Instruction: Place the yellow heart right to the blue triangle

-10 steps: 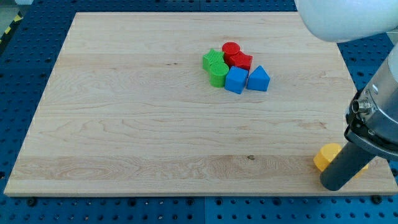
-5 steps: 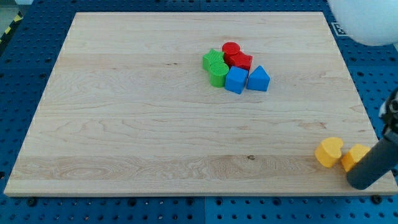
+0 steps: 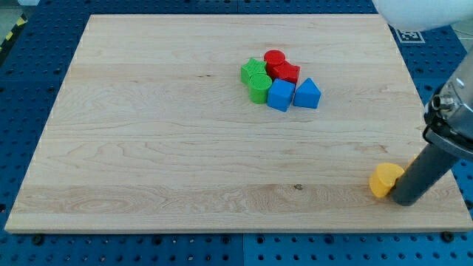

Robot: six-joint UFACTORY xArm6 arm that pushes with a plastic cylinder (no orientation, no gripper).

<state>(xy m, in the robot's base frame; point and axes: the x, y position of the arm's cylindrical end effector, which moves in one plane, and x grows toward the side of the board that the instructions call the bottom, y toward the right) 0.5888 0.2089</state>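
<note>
Wooden table (image 3: pixel 148 148) fills most of the view, bare apart from one cluster of blocks and two stray blocks. Dark rod enters from the view's right and slants down to the view's bottom right; no gripper fitted, so no open or closed state to report. My tip (image 3: pixel 405 201) rests on the table, touching or just beside the right side of the yellow heart (image 3: pixel 385 179). Cluster sits above centre, well apart from the tip: green blocks (image 3: pixel 256 80) at the view's left, red cylinder (image 3: pixel 274 58) and a second red block (image 3: pixel 286 72) at the top, blue cube (image 3: pixel 281 95) at the bottom, blue triangle (image 3: pixel 307 94) at the view's right end. Yellow heart lies near the bottom right corner of the table, far below and to the right of the blue triangle. A second yellow block is mostly hidden behind the rod. Step in hand, as judged: start of the push, with the tip set on the far side of the heart. Next move calls for a push up the view and slightly left, ending in the free spot just right of the blue triangle, without nudging the cluster. Heart orientation hard to read: lobes appear toward the view's upper right, point toward the lower left; long axis roughly along that diagonal, but too small to confirm.
</note>
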